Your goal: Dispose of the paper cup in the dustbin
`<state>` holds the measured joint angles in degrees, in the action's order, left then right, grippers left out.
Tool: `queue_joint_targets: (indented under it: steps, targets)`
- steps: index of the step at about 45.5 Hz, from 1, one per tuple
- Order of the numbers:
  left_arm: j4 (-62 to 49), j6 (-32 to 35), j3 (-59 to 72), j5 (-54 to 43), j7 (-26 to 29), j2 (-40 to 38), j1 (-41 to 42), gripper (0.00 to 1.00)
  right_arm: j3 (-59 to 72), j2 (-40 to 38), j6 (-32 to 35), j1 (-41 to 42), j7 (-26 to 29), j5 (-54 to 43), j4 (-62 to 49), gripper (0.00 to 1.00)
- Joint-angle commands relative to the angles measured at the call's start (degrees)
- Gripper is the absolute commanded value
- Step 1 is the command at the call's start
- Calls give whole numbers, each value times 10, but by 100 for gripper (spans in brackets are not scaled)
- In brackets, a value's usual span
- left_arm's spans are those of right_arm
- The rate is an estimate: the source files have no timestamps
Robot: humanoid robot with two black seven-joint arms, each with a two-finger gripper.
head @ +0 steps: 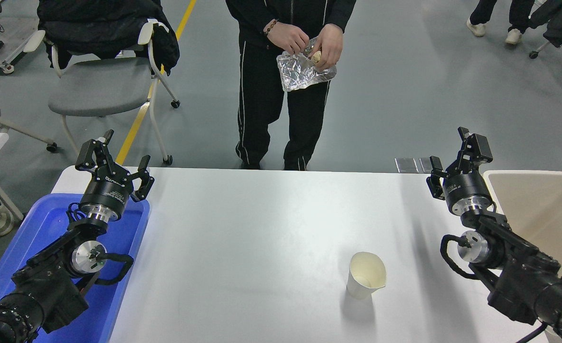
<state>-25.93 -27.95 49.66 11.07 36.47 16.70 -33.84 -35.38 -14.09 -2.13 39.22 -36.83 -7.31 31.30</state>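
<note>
White paper cup [366, 275], one, upright; one dustbin [538, 209]; left gripper [114, 159], right gripper [455, 159] fingers seemingly spread

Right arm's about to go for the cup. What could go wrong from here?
1. The paper cup stands upright, apart from everything, with a squashed rim; a sideways nudge from the right gripper could tip it, and hard jaws could crush it.
2. The dustbin sits right beside the right arm, so swinging back over its rim looks tight.
3. A person stands at the table's far edge.
</note>
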Motion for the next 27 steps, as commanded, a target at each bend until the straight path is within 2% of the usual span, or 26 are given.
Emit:
queue_joint_targets:
  steps: [1,27]
  targets:
    - [0,0,0,0,-1,0,0,100,0,1,-1,-3,0,0,0,99]
    - [0,0,0,0,0,0,0,100,0,-1,3,-13,-3,0,3,99]
